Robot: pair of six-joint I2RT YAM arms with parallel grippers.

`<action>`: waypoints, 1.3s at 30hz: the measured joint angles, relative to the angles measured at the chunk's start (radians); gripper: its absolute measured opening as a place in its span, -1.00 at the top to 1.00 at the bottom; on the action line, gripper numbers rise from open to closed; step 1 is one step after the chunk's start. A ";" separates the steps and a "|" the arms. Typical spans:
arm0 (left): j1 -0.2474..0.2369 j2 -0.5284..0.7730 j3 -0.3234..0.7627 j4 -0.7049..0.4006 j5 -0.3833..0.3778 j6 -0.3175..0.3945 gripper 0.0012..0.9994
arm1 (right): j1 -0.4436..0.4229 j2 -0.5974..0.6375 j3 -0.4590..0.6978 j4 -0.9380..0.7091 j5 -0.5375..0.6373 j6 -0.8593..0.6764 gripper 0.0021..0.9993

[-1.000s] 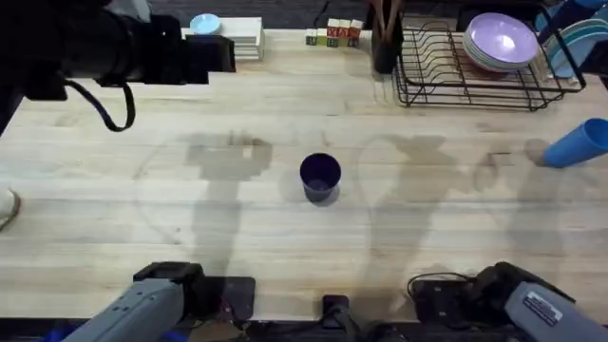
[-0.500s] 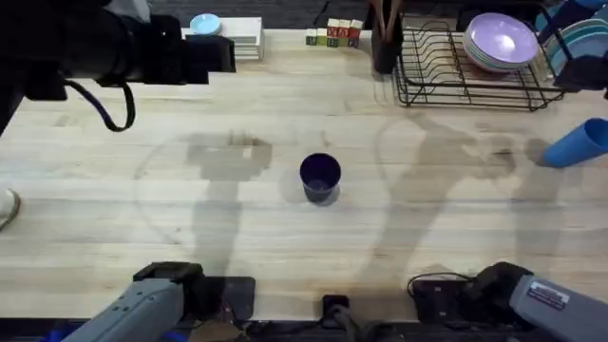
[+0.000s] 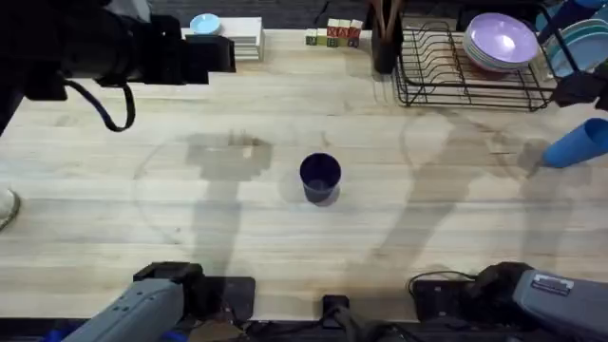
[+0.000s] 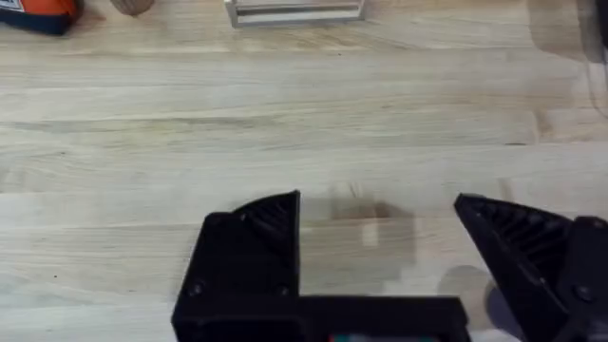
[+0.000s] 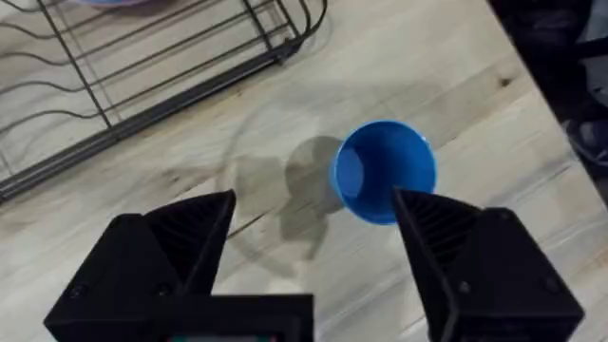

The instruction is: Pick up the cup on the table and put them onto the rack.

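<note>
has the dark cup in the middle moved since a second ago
No. The dark cup sits at the same spot on the table, just as far in front of the rack.

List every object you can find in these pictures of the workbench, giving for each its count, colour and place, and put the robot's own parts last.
Light wooden butcher-block table: one, pale tan, under everything.
Dark blue plastic cup: one, navy, upright at the table's middle.
Bright blue plastic cup: one, light blue, upright near the right edge.
Black wire dish rack: one, black, far right.
Lilac plates: a stack, purple, in the rack.
Teal plates: a stack, teal, beside the lilac ones.
Dark utensil holder: one, left of the rack.
Small lettered blocks: a row, mixed colours, far edge.
Left claw: one, black, open above bare table.
Right claw: one, black, open near the bright blue cup.
</note>
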 joint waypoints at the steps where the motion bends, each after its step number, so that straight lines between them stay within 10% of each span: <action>1: 0.000 0.000 0.000 0.000 0.000 0.000 -0.99 | 0.000 0.010 0.000 0.000 0.000 0.000 -0.99; 22: 0.000 0.000 0.000 0.000 0.000 0.000 -0.99 | 0.000 0.182 0.000 0.038 0.000 -0.012 -0.96; 39: 0.000 0.000 0.000 0.000 0.000 0.000 -0.99 | 0.000 0.182 0.000 0.039 0.016 -0.042 0.39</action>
